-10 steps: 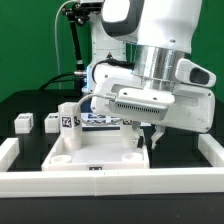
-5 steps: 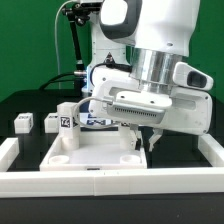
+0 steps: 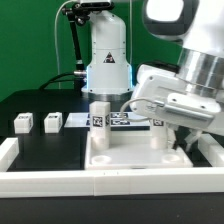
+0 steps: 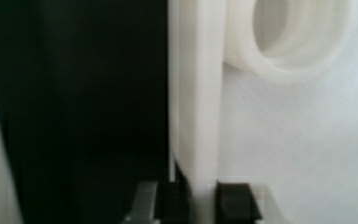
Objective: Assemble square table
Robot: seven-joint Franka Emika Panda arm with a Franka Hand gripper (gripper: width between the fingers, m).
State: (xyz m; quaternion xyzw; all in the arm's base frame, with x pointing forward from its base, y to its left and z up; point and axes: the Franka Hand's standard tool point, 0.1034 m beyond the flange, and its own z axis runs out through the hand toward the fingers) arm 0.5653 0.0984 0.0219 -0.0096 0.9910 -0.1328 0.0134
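**A:** Pincer (image 4: 195, 200) is clamped on the raised rim of the square tabletop (image 3: 130, 158). The wrist view has a finger (image 4: 153, 203) on either side of the white wall, and a round leg socket (image 4: 309, 40) just past it.

**B:** Which edge?

**A:** The one on the exterior view's right. The tabletop lies underside up on the black desk (image 3: 40, 142).

**B:** Nearest the camera?

**A:** A white rail (image 3: 110, 183) across the front, just before the tabletop. Then the tabletop itself. An upright leg (image 3: 99, 118) stands at its far corner on the exterior view's left, tag facing out. Can't tell whether it is seated or only resting there.

**B:** Other legs?

**A:** Another upright on the tabletop, near the pincer, and two loose on the desk, apart from the tabletop on the exterior view's left. The outer loose leg (image 3: 22, 123) and the inner loose leg (image 3: 52, 122) sit near each other, not touching.

**B:** Farther back?

**A:** The marker board (image 3: 128, 120) lies flat behind the tabletop. Behind that is the robot base (image 3: 107, 60).
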